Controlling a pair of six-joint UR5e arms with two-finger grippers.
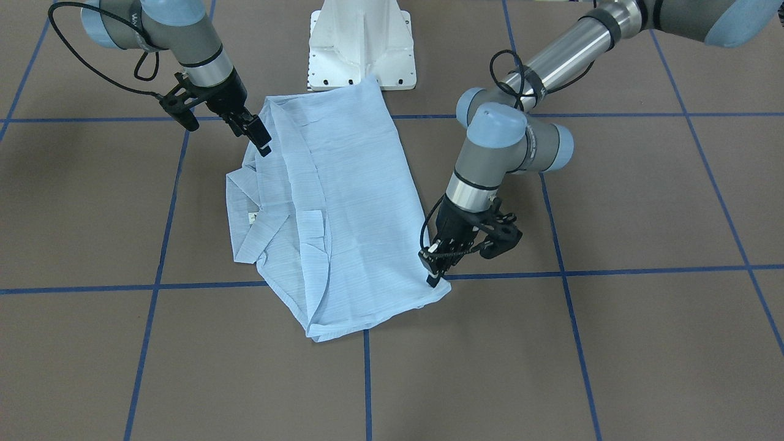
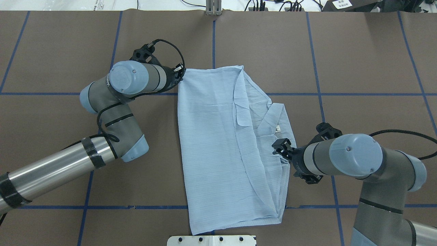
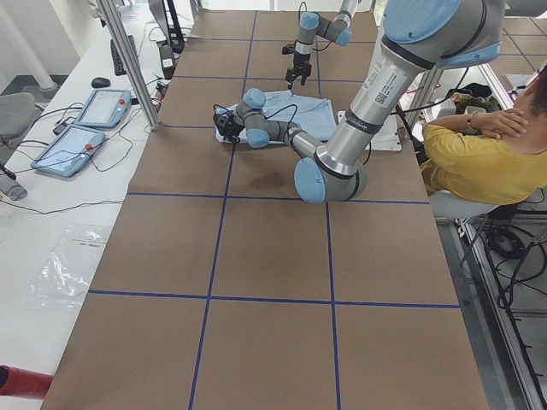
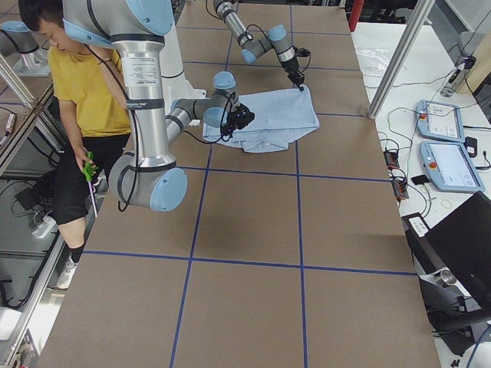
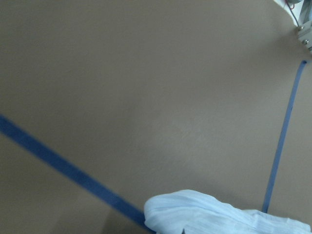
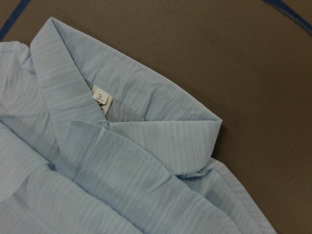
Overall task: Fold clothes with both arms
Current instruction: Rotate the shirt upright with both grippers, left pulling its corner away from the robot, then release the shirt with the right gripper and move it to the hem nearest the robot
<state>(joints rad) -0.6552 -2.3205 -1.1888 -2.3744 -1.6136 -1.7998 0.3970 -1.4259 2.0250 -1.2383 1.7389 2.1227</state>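
Note:
The light blue striped shirt [image 1: 349,202] lies folded lengthwise on the brown table, with its collar and neck tag [image 2: 277,128] on the robot's right side. My left gripper [image 1: 432,272] is low at the shirt's far left corner [image 2: 181,72] and is shut on the cloth there. A lump of cloth [image 5: 204,214] shows at the bottom of the left wrist view. My right gripper [image 1: 260,138] hangs open just over the shirt's right edge near the collar [image 2: 281,146] and holds nothing. The collar [image 6: 136,87] stands up and curls round in the right wrist view.
The white pedestal base [image 1: 361,49] stands at the table's near edge, touching the shirt's hem. Blue tape lines [image 1: 612,269] mark the brown table. A person in yellow [image 3: 479,154] sits behind the robot. Two tablets [image 3: 85,120] lie on the side bench.

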